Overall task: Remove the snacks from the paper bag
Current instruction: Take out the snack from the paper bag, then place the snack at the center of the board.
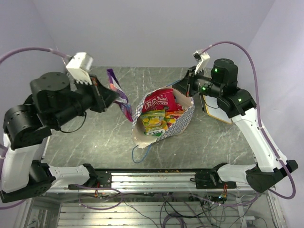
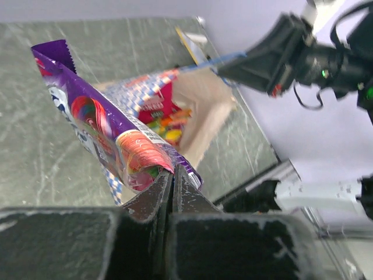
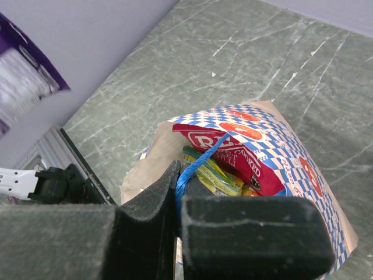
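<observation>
Purple snack packet pinched by its edge in left gripper, fingers closed tight on the wrapper. Held up off the table, just left of the paper bag, not touching it. Long axis far-left to near-right in top view, flat faces turned sideways. Paper bag on the table between the arms, mouth up and open, opening stretched on a diagonal from near-left to far-right. At far-right rim, blue string handle clamped in right gripper, fingers narrow on the string. Second handle slack on the table at near-left end. Inside, red packet at far side, yellow-green packet nearer, more colours beneath. Grey-green marbled table, pale lilac walls, flat white board under right arm
</observation>
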Motion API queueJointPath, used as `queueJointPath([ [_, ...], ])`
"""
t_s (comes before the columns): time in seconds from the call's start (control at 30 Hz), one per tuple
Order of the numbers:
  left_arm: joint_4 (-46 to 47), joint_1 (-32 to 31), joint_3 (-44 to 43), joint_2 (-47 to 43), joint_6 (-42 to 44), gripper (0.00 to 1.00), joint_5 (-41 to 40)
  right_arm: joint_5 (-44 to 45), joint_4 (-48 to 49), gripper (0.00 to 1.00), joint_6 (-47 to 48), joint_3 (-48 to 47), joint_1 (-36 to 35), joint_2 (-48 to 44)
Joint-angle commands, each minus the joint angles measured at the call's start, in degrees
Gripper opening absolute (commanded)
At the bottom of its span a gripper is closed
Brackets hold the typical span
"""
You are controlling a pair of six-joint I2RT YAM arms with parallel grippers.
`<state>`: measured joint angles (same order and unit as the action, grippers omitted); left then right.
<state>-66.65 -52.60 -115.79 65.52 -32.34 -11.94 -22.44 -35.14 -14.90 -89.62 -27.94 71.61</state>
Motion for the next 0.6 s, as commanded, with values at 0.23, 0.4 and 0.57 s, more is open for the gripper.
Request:
queueJointPath([
  [0.23, 7.58, 2.49, -6.61, 10.83, 2.15, 0.07, -16.45, -1.01, 4.93, 0.00, -1.38, 1.62, -0.09, -6.21],
  [0.4, 14.33, 14.23, -3.22, 16.04, 0.81, 0.07, -10.18, -2.38, 3.10, 0.00, 1.58, -0.24, -0.05, -5.89],
  [0.57, 22.30, 26.84, 9.64, 15.93, -4.48, 0.07, -5.34, -1.12, -1.13, 0.00, 11.02, -3.34, -0.09, -6.19],
])
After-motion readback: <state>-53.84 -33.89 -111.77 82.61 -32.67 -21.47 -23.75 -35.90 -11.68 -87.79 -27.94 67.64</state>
